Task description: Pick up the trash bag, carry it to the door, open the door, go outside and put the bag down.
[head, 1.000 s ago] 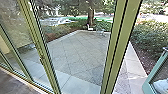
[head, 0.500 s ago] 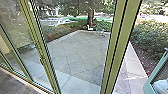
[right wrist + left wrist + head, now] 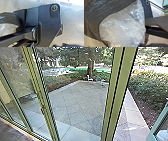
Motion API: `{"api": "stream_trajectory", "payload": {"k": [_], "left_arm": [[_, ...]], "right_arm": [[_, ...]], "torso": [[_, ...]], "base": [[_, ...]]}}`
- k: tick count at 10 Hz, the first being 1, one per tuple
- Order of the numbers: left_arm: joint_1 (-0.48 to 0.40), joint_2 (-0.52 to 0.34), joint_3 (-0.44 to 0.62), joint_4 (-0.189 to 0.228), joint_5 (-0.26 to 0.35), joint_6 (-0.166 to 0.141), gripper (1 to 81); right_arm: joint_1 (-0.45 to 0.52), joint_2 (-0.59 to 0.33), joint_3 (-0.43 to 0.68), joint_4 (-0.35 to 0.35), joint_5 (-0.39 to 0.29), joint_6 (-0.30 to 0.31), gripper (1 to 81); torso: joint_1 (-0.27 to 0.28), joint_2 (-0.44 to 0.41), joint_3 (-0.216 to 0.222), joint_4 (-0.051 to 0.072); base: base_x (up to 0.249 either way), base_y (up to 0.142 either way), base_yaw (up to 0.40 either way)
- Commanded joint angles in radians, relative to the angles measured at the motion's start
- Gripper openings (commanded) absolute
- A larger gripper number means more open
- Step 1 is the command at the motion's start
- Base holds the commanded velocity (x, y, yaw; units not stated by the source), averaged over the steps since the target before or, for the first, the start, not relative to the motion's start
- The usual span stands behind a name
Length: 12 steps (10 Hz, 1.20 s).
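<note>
The trash bag [image 3: 121, 28] is large and close in the left wrist view, its crumpled clear plastic lying against dark, shiny plastic. Part of the same bag [image 3: 8, 28] appears in the right wrist view, beside the robot's dark plate and jointed bar. In the head view, a teal-framed glass door leaf [image 3: 160, 123] stands at an angle at the lower right, apart from the green posts. How either gripper stands to the bag cannot be made out.
Tall green posts [image 3: 115, 97] and glass panels stand close in front. Beyond them lies a paved yard [image 3: 77, 102], edged by bushes [image 3: 147, 87]. A small white chair [image 3: 89, 78] stands near a tree at the back.
The whole head picture has shifted slightly, so the camera has moved. The teal door leaf now reaches less far into the picture at the lower right.
</note>
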Motion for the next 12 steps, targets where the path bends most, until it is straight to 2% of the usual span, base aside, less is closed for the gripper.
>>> {"api": "stream_trajectory", "payload": {"k": [1,2,4,5,6,7,9,10,11,12], "left_arm": [[-0.023,-0.003,0.005,0.005,0.061,0.003,1.0],[-0.023,-0.001,0.005,0.006,0.061,0.003,1.0],[-0.025,-0.001,0.005,0.006,0.061,0.003,1.0],[-0.023,0.000,0.005,0.006,0.061,0.004,1.0],[-0.025,0.000,0.005,0.006,0.061,0.004,1.0],[-0.023,0.000,0.005,0.006,0.061,0.004,1.0],[-0.023,-0.004,0.005,0.006,0.061,0.004,1.0],[-0.023,-0.006,0.005,0.006,0.061,0.006,1.0],[-0.026,-0.006,0.005,0.008,0.061,0.006,1.0],[-0.028,-0.004,0.005,0.008,0.061,0.007,1.0]], "right_arm": [[0.024,0.045,-0.069,-0.007,-0.026,-0.003,81.1],[0.023,0.065,-0.091,-0.007,-0.026,-0.003,81.1],[0.018,0.104,-0.143,-0.006,-0.026,-0.004,81.1],[0.012,0.117,-0.152,-0.006,-0.026,-0.004,81.1],[0.009,0.130,-0.160,-0.006,-0.026,-0.004,81.1],[0.009,0.142,-0.168,-0.003,-0.026,-0.004,81.1],[-0.022,0.174,-0.192,-0.009,-0.027,-0.003,81.1],[-0.034,0.193,-0.215,-0.009,-0.027,-0.004,81.1],[-0.040,0.215,-0.241,-0.011,-0.029,-0.006,81.1],[-0.045,0.238,-0.275,-0.011,-0.029,-0.006,81.1]], "torso": [[0.000,0.000,-0.002,0.000],[0.000,-0.001,0.024,0.000],[-0.002,-0.002,0.039,0.000],[-0.002,-0.002,0.079,0.082],[-0.002,-0.002,0.079,0.094],[-0.002,-0.002,0.044,0.011],[-0.002,-0.002,0.053,0.051],[-0.003,-0.002,0.053,0.060],[-0.003,-0.002,0.054,0.059],[-0.003,-0.002,0.054,-0.012]], "base": [[0.000,0.000,0.000],[0.000,0.000,0.000],[0.000,0.000,0.000],[0.000,0.000,0.000],[0.000,0.000,0.000],[0.000,0.000,0.000],[0.000,0.000,0.000],[0.000,0.000,0.000],[0.000,0.000,0.000],[0.000,0.000,0.000]]}}
